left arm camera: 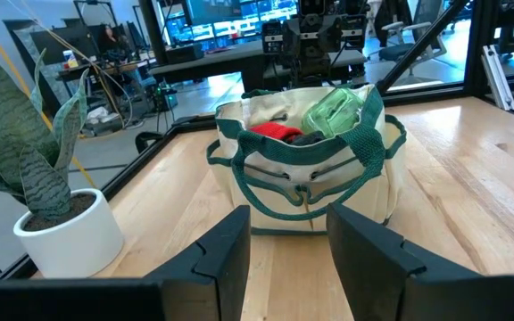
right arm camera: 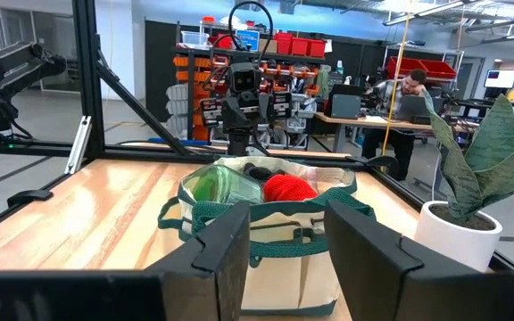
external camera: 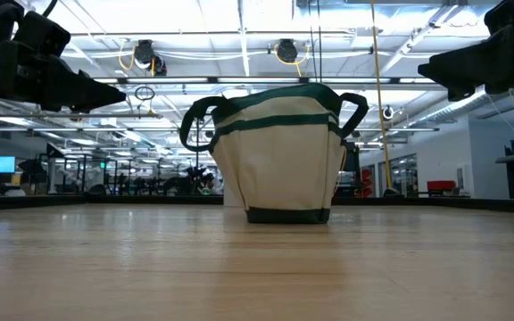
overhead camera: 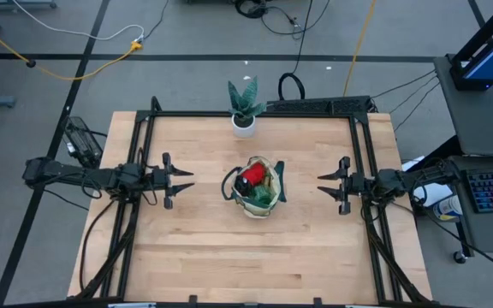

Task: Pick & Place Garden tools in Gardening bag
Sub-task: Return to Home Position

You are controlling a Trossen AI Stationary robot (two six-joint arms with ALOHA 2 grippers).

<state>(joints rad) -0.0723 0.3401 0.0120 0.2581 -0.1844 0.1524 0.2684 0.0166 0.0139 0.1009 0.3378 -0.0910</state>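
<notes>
Wooden table (overhead camera: 229,257), packed gardening bag (overhead camera: 258,188) at centre.
Left gripper (overhead camera: 187,180) and right gripper (overhead camera: 323,184) spread, empty; a stray swing could topple it.

At table height I see the gardening bag (external camera: 279,160) standing upright mid-surface (external camera: 257,267), its dark loop handles (external camera: 194,125) jutting out either side. One end effector (external camera: 96,92) hangs high beside it, a second end effector (external camera: 444,67) opposite, both apart from it.

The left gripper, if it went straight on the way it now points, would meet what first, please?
Most likely the bag: the left gripper points straight at it, though it hangs near rim height.
</notes>
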